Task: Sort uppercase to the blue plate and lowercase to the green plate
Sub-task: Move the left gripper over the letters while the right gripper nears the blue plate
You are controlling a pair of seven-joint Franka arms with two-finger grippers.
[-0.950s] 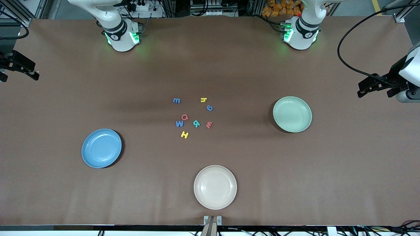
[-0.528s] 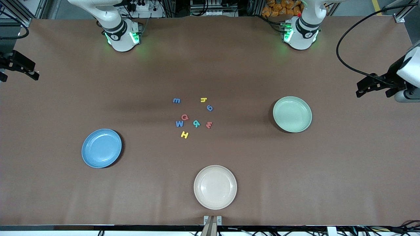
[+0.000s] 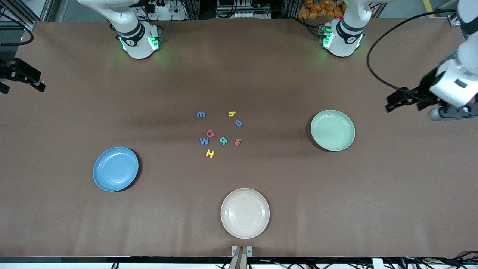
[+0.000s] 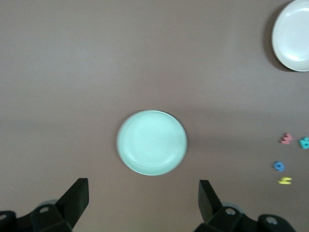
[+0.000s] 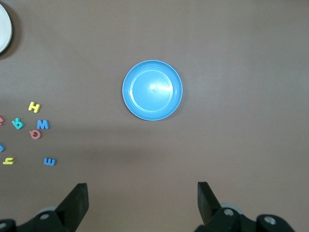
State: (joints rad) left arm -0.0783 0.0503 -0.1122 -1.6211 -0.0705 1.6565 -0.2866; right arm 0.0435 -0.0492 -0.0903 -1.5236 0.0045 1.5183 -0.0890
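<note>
Eight foam letters lie mid-table. The uppercase ones are red Q [image 3: 210, 133], blue W [image 3: 204, 141], teal R [image 3: 223, 140] and yellow H [image 3: 210, 153]. The lowercase ones are blue m [image 3: 201, 114], yellow h [image 3: 232, 113], blue g [image 3: 239, 123] and a red m [image 3: 238, 142]. The blue plate [image 3: 115, 169] sits toward the right arm's end, the green plate [image 3: 332, 130] toward the left arm's end; both hold nothing. My left gripper [image 3: 390, 104] hangs open over bare table beside the green plate [image 4: 152, 142]. My right gripper [image 3: 39, 82] waits open at its table end, with the blue plate [image 5: 152, 90] in its wrist view.
A cream plate [image 3: 245, 213] holding nothing sits nearest the front camera, in line with the letters. A black cable [image 3: 373, 71] loops above the table by the left arm.
The left gripper has moved in over the table toward the green plate. The right arm, the letters and the plates have not moved.
</note>
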